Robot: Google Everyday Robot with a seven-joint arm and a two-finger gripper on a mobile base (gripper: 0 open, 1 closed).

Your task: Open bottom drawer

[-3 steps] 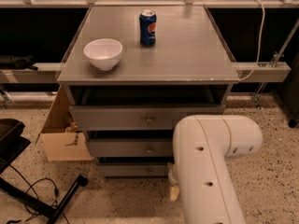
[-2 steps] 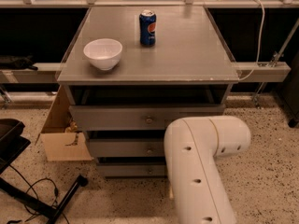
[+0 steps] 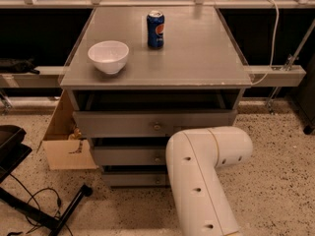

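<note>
Three grey drawers front the cabinet (image 3: 197, 48). The bottom drawer (image 3: 130, 179) is its lowest, just above the floor, and looks shut; its small knob sits beside the arm. On the cabinet's top stands a blue can (image 3: 155, 29) with a Pepsi mark, and a white bowl (image 3: 109, 56) sits nearer the front edge. The white arm (image 3: 204, 181) comes up from below and bends before the cabinet's lower right. The gripper is out of sight, so its state cannot be told.
</note>
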